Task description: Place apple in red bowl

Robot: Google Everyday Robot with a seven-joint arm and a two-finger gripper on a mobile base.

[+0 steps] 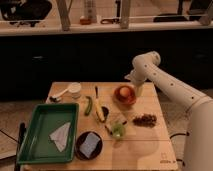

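Apple [123, 92] sits inside red bowl [125, 102]. Gripper [136, 88] hangs just beside bowl's right rim; open or closed, can't tell. Placement looks done, only arm retreat left.

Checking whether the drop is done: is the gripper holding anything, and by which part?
Apparently nothing: the round pale yellow-orange apple sits in the round orange-red bowl, and the gripper hangs beside the bowl's right rim.

The arm [172, 89], tool [135, 88] beside the red bowl [125, 101], is cut by the right edge.
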